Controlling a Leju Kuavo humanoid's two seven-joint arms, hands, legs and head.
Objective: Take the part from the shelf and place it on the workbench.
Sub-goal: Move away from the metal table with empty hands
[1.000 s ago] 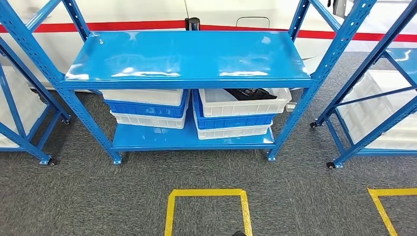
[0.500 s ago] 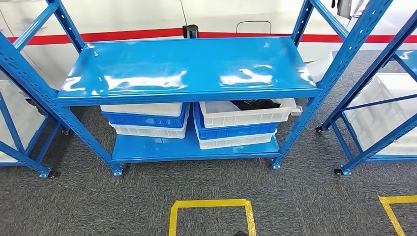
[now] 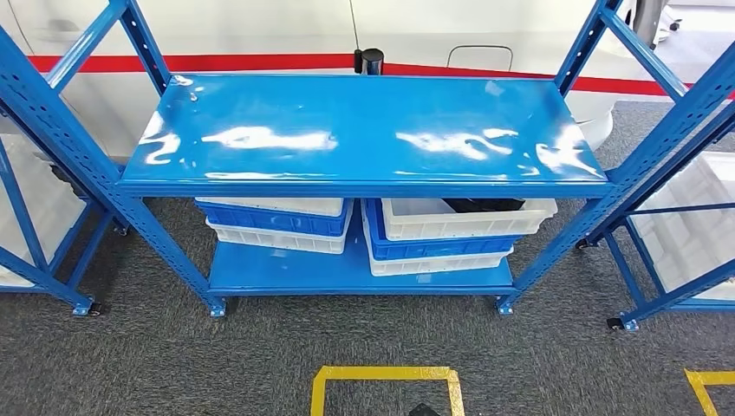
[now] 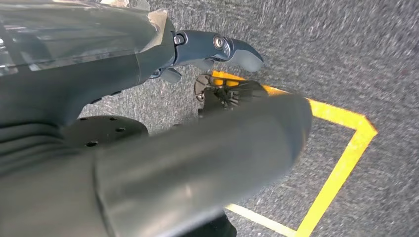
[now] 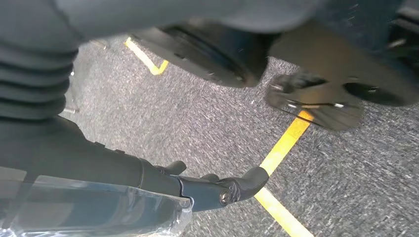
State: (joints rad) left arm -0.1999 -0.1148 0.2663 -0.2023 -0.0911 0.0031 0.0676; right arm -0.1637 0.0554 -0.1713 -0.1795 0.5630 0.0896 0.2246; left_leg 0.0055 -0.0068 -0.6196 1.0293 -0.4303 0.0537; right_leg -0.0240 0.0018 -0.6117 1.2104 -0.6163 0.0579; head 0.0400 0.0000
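A blue shelf rack (image 3: pixel 364 130) stands straight ahead in the head view, its top board bare and glossy. Under that board, on the lower level, a dark part (image 3: pixel 483 205) lies in the top white bin (image 3: pixel 468 224) of the right stack, mostly hidden by the board's edge. My left hand (image 4: pixel 197 49) hangs over the grey carpet with its fingers stretched out and nothing in them. My right hand (image 5: pixel 207 187) hangs the same way over the carpet, fingers extended and holding nothing. Both hands are far from the shelf.
A second stack of white and blue bins (image 3: pixel 277 221) sits at the lower left. More blue racks with white bins flank the shelf at left (image 3: pixel 35 173) and right (image 3: pixel 685 217). A yellow tape square (image 3: pixel 386 374) marks the carpet in front.
The whole picture has shifted: the camera has moved nearer, so the rack looks larger, lower and further right. The bins and the dark part have not moved on the shelf.
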